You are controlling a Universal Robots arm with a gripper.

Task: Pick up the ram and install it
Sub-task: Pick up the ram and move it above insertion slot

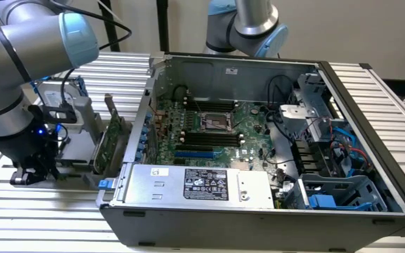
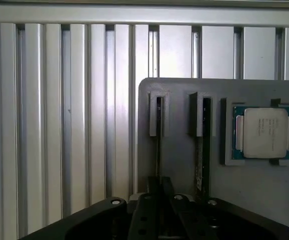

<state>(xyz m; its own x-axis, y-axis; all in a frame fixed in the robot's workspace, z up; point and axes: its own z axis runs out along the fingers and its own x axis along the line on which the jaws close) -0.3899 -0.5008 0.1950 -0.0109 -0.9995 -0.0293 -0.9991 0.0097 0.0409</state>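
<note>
**Mia:** Where is the gripper (image 1: 30, 176)?

**Ben:** It is down low over the slatted table (image 1: 40, 211), on the exterior view's left. It is outside the big computer box (image 1: 238, 66). In the wrist view the gripper (image 2: 159, 189) is right above a grey holder (image 2: 179, 160).

**Mia:** Is it open or closed?

**Ben:** It is closed.

**Mia:** What is in the holder?

**Ben:** It has two long thin slots and one square pocket. A square chip (image 2: 263, 132) with a shiny top lies flat in the pocket. The ram (image 2: 200, 165) stands on its thin edge in the slot just beside the chip.

**Mia:** And the other slot (image 2: 158, 145)?

**Ben:** The gripper is lined up with that one. It is dark inside, so I can't tell what is in it.

**Mia:** What is in the computer box?

**Ben:** Its side is off. A green board (image 1: 248, 132) lies in it with long black slots (image 1: 206, 139). A grey power box (image 1: 195, 184) sits at the front. A blue cage (image 1: 343, 195) is in the corner on the exterior view's right.

**Mia:** What is that tall green thing outside?

**Ben:** That is a big green card (image 1: 114, 137). It stands up between the gripper and the box.
</note>
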